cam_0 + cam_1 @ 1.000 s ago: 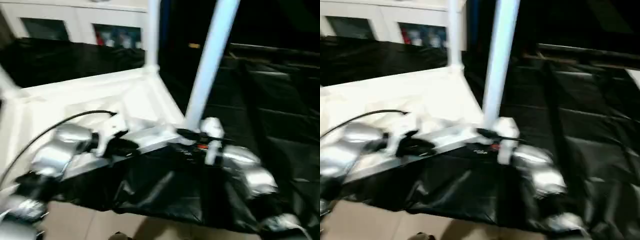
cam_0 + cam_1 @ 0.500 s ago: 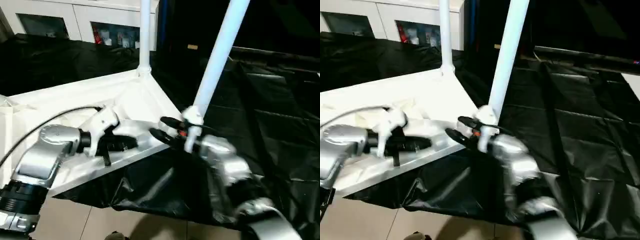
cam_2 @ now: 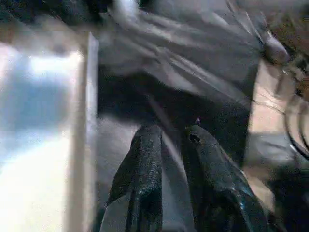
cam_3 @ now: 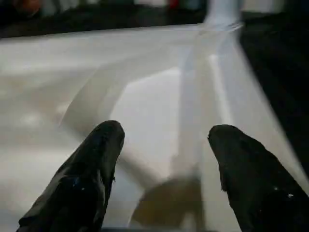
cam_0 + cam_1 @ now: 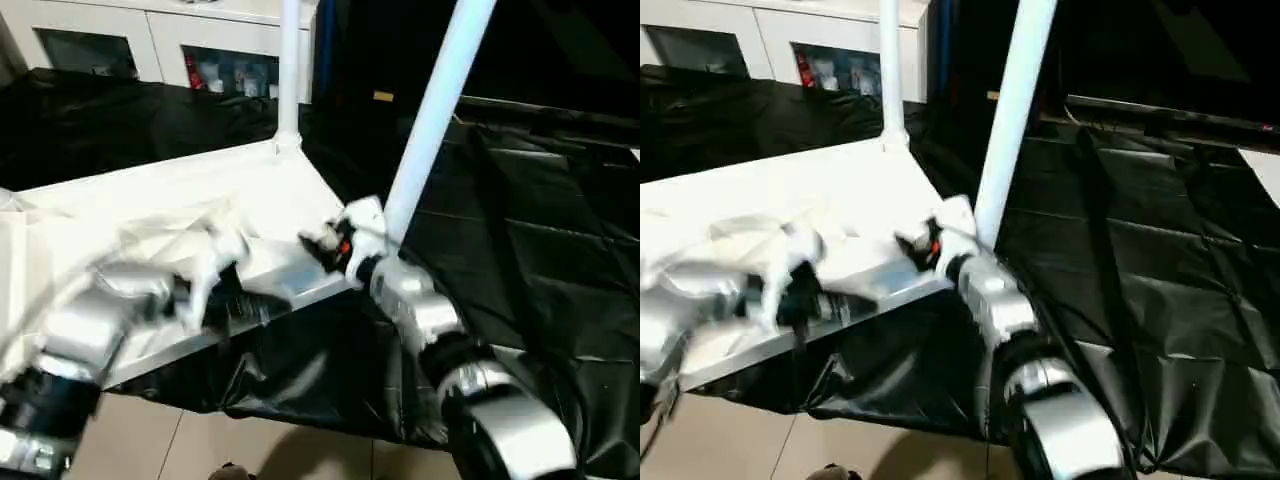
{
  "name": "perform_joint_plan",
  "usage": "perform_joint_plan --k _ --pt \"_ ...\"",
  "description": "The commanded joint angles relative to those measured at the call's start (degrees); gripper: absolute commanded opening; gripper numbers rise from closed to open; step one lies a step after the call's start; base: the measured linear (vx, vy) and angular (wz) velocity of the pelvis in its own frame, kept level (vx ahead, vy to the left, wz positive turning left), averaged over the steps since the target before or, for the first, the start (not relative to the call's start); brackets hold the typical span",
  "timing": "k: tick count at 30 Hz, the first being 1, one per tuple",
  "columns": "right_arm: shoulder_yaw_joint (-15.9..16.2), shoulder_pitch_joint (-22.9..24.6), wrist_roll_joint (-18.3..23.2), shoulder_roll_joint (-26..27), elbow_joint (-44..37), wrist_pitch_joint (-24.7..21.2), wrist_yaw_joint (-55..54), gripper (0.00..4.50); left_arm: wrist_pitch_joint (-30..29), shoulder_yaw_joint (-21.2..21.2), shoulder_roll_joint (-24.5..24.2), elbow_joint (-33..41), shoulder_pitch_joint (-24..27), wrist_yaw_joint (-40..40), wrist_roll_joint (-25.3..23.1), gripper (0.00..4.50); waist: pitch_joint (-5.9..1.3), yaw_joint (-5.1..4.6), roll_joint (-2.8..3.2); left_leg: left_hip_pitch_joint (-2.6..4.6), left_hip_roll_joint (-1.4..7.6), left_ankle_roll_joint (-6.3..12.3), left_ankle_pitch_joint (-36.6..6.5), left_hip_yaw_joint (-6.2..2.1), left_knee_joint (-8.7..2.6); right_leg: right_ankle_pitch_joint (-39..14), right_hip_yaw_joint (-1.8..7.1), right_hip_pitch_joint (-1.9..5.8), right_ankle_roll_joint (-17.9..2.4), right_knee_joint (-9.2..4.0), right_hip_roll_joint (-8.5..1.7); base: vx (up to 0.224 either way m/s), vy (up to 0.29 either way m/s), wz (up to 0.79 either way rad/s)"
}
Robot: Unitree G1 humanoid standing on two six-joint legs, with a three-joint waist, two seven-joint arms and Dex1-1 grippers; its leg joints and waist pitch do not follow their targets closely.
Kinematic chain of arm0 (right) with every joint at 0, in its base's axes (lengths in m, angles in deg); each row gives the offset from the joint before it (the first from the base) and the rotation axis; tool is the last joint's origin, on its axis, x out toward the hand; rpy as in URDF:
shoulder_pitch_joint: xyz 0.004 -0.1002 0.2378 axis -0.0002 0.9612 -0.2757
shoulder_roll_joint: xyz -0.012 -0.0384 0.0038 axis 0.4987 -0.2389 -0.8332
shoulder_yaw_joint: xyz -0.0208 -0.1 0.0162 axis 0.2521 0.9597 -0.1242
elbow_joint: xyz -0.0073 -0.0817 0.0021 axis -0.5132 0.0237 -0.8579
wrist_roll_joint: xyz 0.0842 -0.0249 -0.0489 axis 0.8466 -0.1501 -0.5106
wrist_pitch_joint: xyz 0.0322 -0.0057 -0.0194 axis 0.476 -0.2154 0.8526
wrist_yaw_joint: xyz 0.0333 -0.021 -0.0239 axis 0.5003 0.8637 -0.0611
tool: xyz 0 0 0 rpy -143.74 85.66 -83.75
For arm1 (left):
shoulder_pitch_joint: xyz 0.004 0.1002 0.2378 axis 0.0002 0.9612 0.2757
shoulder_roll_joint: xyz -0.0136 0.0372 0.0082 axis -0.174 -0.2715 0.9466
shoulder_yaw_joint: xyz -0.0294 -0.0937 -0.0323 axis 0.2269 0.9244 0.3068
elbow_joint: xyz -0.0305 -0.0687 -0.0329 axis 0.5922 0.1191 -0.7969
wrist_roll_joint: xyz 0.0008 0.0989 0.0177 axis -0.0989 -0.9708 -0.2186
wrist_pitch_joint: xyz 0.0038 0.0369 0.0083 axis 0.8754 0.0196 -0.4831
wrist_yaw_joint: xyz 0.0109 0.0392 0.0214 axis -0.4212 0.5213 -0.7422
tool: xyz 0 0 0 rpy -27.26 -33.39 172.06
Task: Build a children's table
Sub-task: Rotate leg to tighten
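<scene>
Tabletop [image 5: 150, 205] lies upside down on black sheeting [image 5: 520, 250], two white legs already standing in its far [image 5: 289, 70] and near-right [image 5: 430, 120] corner sockets. Your right claw [image 4: 164, 140] hangs over the ribbed underside just beside the near-right leg, fingers [image 4: 96, 164] spread wide and gripping nothing. Your left claw [image 3: 169, 145] sits at the tabletop's near edge, fingers [image 3: 145, 174] nearly together, nothing visibly between them. From the head you see the white cabinet [image 5: 150, 40] beyond both claws. The right wrist view gives you the far leg's socket ahead of the fingers; the left wrist view gives you the tabletop's rim beside crumpled sheeting.
</scene>
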Motion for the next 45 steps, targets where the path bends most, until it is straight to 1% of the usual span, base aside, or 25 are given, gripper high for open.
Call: perform_joint_plan --k 1,5,6,7,10,12,17,18,21,22,24,25,26,27,28,31,34,36,38,39,40,41,42,43,45 --pt "-3.5 -1.0 2.3 -0.8 1.5 -0.1 -3.2 3.31 -0.9 -0.9 -1.0 1.6 0.5 0.8 0.1 0.9 -4.05 -0.01 1.07 0.94 0.77 -1.12 -7.5 0.32 -3.4 2.5 2.77 3.2 -13.2 -2.92 -2.94 0.0 0.0 0.0" --pt "-5.2 -1.9 3.4 -1.2 2.6 0.3 -4.2 3.31 -0.4 -2.6 -1.8 1.0 1.2 0.8 -1.3 0.9 -4.13 0.29 1.27 1.04 0.76 -1.44 -7.8 0.27 -3.42 2.6 2.64 3.08 -12.6 -2.87 -2.8 0.0 0.0 0.0" --pt "-6.0 -2.4 3.7 -1.4 3.7 1.0 -4.9 3.31 -0.1 -3.5 -2.2 0.6 1.4 0.1 -2.4 0.9 -4.16 0.36 1.3 1.05 0.79 -1.62 -8.0 0.24 -3.42 2.4 2.64 3.1 -12.6 -2.87 -2.86 0.0 0.0 0.0" --pt "-9.0 -3.6 5.0 -2.5 6.4 2.4 -8.0 3.31 2.2 -5.2 -2.7 -1.2 1.8 -2.7 -5.8 0.9 -4.13 0.44 1.31 1.01 0.78 -1.72 -8.1 0.22 -3.42 2.2 2.64 3.1 -12.5 -2.89 -2.87 0.0 0.0 0.0" --pt "-11.2 -4.1 5.8 -4.5 8.2 3.1 -9.8 3.31 3.8 -5.5 -3.1 -2.3 2.4 -4.8 -7.7 0.9 -4.18 0.84 1.36 1.21 0.83 -2.26 -9.0 0.3 -3.37 1.2 2.69 2.95 -11.8 -2.92 -2.88 0.0 0.0 0.0" --pt "-11.4 -4.1 5.8 -5.2 8.5 3.3 -10.0 3.31 4.2 -5.4 -3.3 -2.3 2.6 -4.9 -7.9 0.9 -4.22 1.12 1.18 1.26 0.85 -2.37 -9.1 0.37 -3.33 1.6 2.63 2.89 -11.9 -2.91 -2.85 0.0 0.0 0.0" --pt "-13.2 -5.0 6.2 -9.4 9.9 3.7 -10.9 3.31 9.5 -4.5 -3.4 -7.3 0.3 -10.1 -11.7 0.9 -4.07 1.69 1.04 1.17 0.77 -2.52 -11.4 0.36 -3.3 -2.3 2.7 2.85 -10.9 -3.26 -2.92 0.0 0.0 0.0" --pt "-13.6 -5.3 6.3 -10.1 10.2 3.9 -11.0 3.31 10.5 -4.2 -3.0 -8.3 -0.2 -10.9 -12.0 0.9 -4.07 1.77 1.22 1.2 0.78 -2.61 -11.6 0.34 -3.29 -2.6 2.72 2.79 -10.7 -3.27 -2.9 0.0 0.0 0.0" --pt "-14.2 -5.7 6.2 -11.3 10.8 4.4 -11.2 3.31 10.7 -3.2 -1.9 -9.8 -1.1 -12.5 -11.8 0.9 -4.06 2.18 1.03 1.07 0.75 -2.99 -12.4 0.3 -3.24 -3.7 2.77 2.77 -10.4 -3.25 -2.97 0.0 0.0 0.0" --pt "-14.9 -6.1 6.4 -12.4 11.4 4.6 -11.7 3.31 12.1 -3.3 -1.4 -11.0 -2.0 -13.6 -12.5 0.9 -4.08 2.14 1.32 0.91 0.72 -3.2 -12.8 0.19 -3.24 -4.3 2.71 2.79 -10.3 -3.27 -2.98 0.0 0.0 0.0" --pt "-15.4 -6.2 6.5 -13.3 11.8 4.7 -12.0 3.31 13.6 -3.7 -1.0 -12.5 -2.8 -14.8 -13.6 0.9 -4.17 2.31 1.35 1.12 0.72 -3.3 -13.3 0.16 -3.13 -4.2 2.64 2.64 -10.6 -3.3 -2.91 0.0 0.0 0.0" --pt "-15.8 -6.3 6.7 -14.1 12.2 4.7 -12.3 3.31 15.3 -4.0 -0.4 -14.6 -3.9 -16.2 -14.7 0.9 -4.06 2.16 1.31 0.66 0.62 -3.29 -13.1 0.07 -3.14 -3.9 2.61 2.85 -10.6 -3.25 -2.86 0.0 0.0 0.0" --pt "-15.8 -6.2 6.5 -14.6 12.3 4.8 -12.7 3.31 16.5 -4.3 0.1 -16.2 -4.6 -17.4 -15.5 0.9 -4.09 2.27 1.49 0.84 0.59 -3.29 -13.6 0.08 -3.11 -4.4 2.59 2.75 -10.5 -3.38 -2.88 0.0 0.0 0.0" --pt "-15.8 -6.1 6.4 -15.0 12.4 4.9 -12.9 3.31 17.3 -4.5 0.4 -17.2 -5.1 -18.1 -16.1 0.9 -4.19 2.27 1.28 0.84 0.6 -3.19 -13.5 0.09 -3.05 -4.5 2.6 2.86 -10.5 -3.36 -2.96 0.0 0.0 0.0" --pt "-15.8 -5.8 6.2 -15.5 12.6 5.1 -12.8 3.31 18.4 -4.7 1.1 -18.5 -5.7 -19.1 -16.6 0.9 -4.21 2.27 1.63 0.62 0.58 -3.18 -13.2 -0.03 -3.04 -4.1 2.59 2.98 -10.6 -3.26 -3.01 0.0 0.0 0.0" --pt "-16.0 -5.3 5.5 -16.7 12.8 5.7 -12.7 3.31 20.3 -4.3 2.9 -20.2 -6.7 -21.5 -17.1 0.9 -4.45 2.37 1.34 0.54 0.61 -2.65 -11.7 0.02 -2.75 -1.2 2.52 3.13 -11.5 -2.98 -3.0 0.0 0.0 0.0" --pt "-16.4 -4.8 4.9 -18.5 13.3 6.3 -12.8 3.31 22.5 -3.4 4.6 -20.8 -6.5 -25.1 -17.8 0.9 -4.59 2.51 1.48 0.44 0.57 -2.09 -10.6 0.05 -2.5 1.4 2.41 3.22 -12.3 -2.78 -2.89 0.0 0.0 0.0" --pt "-17.0 -4.8 5.3 -19.7 13.2 6.4 -11.2 3.31 25.5 -1.2 6.6 -20.2 -5.2 -28.5 -16.9 0.9 -4.51 2.46 1.81 0.33 0.55 -1.92 -10.9 0.02 -2.47 1.5 2.37 3.26 -12.6 -2.95 -2.88 0.0 0.0 0.0" --pt "-16.9 -4.8 5.4 -20.0 12.9 6.4 -9.5 3.31 26.1 0.7 8.1 -19.5 -4.3 -30.0 -15.5 1.1 -4.44 2.51 1.83 0.27 0.59 -1.75 -11.8 0.03 -2.4 1.1 2.34 3.31 -13.0 -2.94 -2.93 0.0 0.0 0.0" --pt "-15.5 -4.6 4.8 -20.0 12.0 6.3 -6.0 3.31 27.0 3.4 10.1 -18.9 -3.3 -32.5 -13.5 1.21 -4.41 2.42 2.01 -0.02 0.48 -1.21 -11.8 0.01 -2.32 0.3 2.3 3.48 -13.2 -2.94 -2.99 0.0 0.0 0.0" --pt "-14.1 -4.0 4.0 -19.7 11.0 6.5 -3.7 3.31 27.4 6.0 12.0 -17.6 -2.1 -33.1 -10.5 1.26 -4.4 2.47 2.58 0.0 0.51 -1.23 -11.9 -0.11 -2.3 0.1 2.25 3.47 -13.3 -2.96 -3.07 0.0 0.0 0.0" --pt "-13.2 -3.6 3.4 -19.4 10.4 6.7 -2.2 3.31 27.7 7.7 13.2 -16.7 -1.2 -33.4 -8.4 1.3 -4.28 2.38 2.12 -0.13 0.57 -0.78 -12.1 -0.03 -2.29 0.0 2.27 3.53 -13.7 -3.24 -3.08 0.0 0.0 0.0" --pt "-11.6 -2.5 2.9 -18.8 8.6 6.8 0.9 3.31 29.3 10.4 14.8 -15.0 0.6 -34.8 -6.0 1.3 -4.36 2.47 2.11 -0.13 0.62 -0.69 -12.0 -0.03 -2.22 0.1 2.28 3.62 -13.9 -3.14 -3.17 0.0 0.0 0.0" --pt "-10.5 -1.4 2.6 -18.2 7.0 7.1 3.0 3.31 30.9 11.9 15.4 -14.2 1.9 -36.5 -5.6 1.54 -4.3 2.44 2.28 -0.3 0.74 -0.12 -12.2 -0.11 -2.24 0.3 2.23 3.59 -14.3 -3.2 -3.18 0.0 0.0 0.0" --pt "-8.9 0.8 2.3 -17.4 3.9 7.4 5.3 3.31 35.1 13.9 15.8 -13.6 4.0 -39.3 -5.7 1.65 -4.25 2.27 2.44 -0.35 0.82 0.39 -13.0 -0.32 -2.46 -0.7 2.15 3.62 -13.7 -3.35 -3.12 0.0 0.0 0.0"
